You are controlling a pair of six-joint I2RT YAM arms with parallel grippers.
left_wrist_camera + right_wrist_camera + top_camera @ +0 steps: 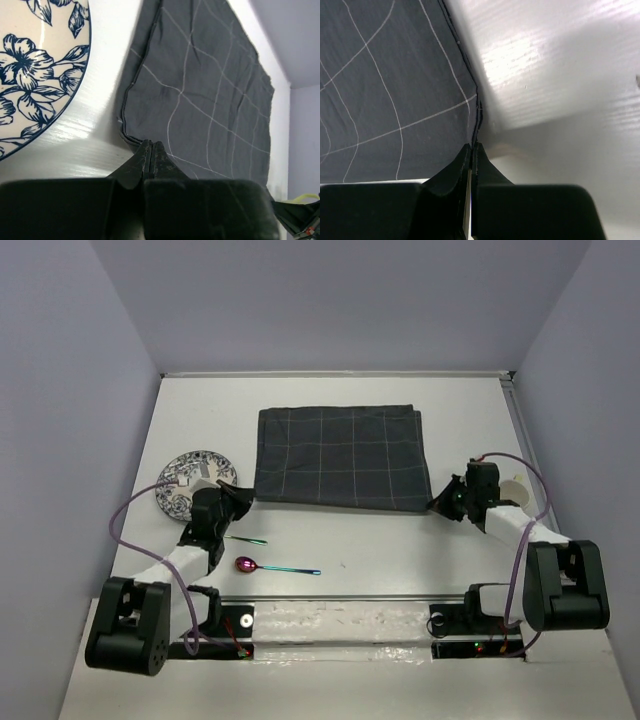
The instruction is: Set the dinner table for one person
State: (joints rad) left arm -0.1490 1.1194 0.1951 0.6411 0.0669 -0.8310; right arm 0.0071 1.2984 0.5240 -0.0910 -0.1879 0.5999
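The white dinner table [400,550] carries a dark grey checked placemat [340,455] at its middle back, the mat's near edge held up off the table. My left gripper [243,496] is shut at the mat's near left corner; in the left wrist view the closed gripper [151,143] meets the mat's hem [200,100]. My right gripper [440,502] is shut on the mat's near right corner, and in the right wrist view the hem runs into the closed gripper [471,146]. A blue-flowered plate [190,480] lies left of the mat and also shows in the left wrist view [35,75].
A purple spoon [247,564] with an iridescent handle and a thin greenish utensil [245,538] lie near the front, right of the left arm. A white object [515,483] sits partly hidden behind the right arm. Grey walls enclose the table.
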